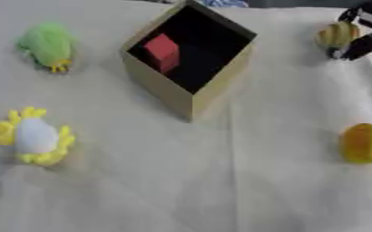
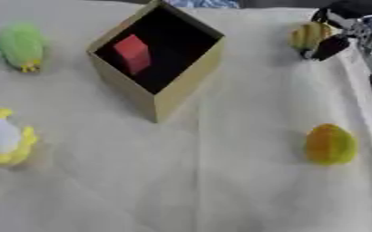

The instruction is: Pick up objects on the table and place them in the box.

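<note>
An open cardboard box (image 1: 163,90) stands at the middle back, and a red block (image 1: 162,51) lies inside it. At the back right sits a striped yellow and orange round thing (image 1: 337,35). My right hand (image 2: 362,28) comes in from the upper right corner. Its fingers curl over the top of the striped thing and its thumb (image 1: 362,46) presses against the lower right side. A second yellow and orange round thing (image 2: 330,144) lies at the right. A green plush toy (image 1: 48,44) is at the back left, and a white and yellow plush toy (image 1: 34,136) is at the left. My left hand shows in neither view.
A pale cloth (image 1: 205,181) covers the whole table, with folds running toward the front. Something blue (image 1: 221,3) shows past the far edge behind the box.
</note>
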You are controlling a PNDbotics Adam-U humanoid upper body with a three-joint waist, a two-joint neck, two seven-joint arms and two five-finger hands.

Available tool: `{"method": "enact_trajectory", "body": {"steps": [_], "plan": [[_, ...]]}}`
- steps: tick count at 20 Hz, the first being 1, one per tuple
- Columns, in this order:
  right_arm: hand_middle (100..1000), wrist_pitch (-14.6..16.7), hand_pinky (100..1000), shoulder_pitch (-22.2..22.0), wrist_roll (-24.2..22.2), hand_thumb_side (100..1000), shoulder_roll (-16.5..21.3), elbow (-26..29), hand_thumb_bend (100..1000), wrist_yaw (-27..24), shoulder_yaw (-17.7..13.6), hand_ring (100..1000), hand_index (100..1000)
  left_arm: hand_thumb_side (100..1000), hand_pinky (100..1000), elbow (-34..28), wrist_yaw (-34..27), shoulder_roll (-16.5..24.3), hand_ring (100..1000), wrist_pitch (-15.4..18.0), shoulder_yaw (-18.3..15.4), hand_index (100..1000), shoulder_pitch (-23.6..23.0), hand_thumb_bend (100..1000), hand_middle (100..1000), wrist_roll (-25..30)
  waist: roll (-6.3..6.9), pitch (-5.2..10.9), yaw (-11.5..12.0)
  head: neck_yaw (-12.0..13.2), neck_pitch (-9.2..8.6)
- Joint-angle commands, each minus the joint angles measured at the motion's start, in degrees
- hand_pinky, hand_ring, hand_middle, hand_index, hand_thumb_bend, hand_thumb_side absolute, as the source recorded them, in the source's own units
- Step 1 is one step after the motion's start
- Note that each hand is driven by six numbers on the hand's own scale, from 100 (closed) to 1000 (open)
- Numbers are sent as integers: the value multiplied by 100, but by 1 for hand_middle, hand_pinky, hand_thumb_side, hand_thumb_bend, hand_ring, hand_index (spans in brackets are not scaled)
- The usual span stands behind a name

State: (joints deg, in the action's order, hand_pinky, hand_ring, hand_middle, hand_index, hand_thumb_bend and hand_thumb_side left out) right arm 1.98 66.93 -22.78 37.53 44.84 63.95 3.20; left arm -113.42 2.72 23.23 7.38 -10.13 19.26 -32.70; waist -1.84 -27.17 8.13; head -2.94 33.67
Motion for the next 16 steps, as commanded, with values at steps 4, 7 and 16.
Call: {"method": "enact_trajectory", "body": {"steps": [4,7,16], "plan": [[743,-31,880,144,230,301,87,60,309,99,-32,921,804,544,721,-117,-31,131,633,4,-48,759,67,343,599,9,22,119,-2,-21,-82],[700,-2,866,141,367,276,61,99,262,52,-16,884,767,544,722,-117,-33,130,634,4,-47,760,69,343,600,17,21,123,-3,-18,-85],[594,27,839,81,741,199,97,383,211,-178,101,823,659,541,722,-117,-19,125,634,18,-42,760,76,342,601,31,15,163,-59,-10,-76]]}}
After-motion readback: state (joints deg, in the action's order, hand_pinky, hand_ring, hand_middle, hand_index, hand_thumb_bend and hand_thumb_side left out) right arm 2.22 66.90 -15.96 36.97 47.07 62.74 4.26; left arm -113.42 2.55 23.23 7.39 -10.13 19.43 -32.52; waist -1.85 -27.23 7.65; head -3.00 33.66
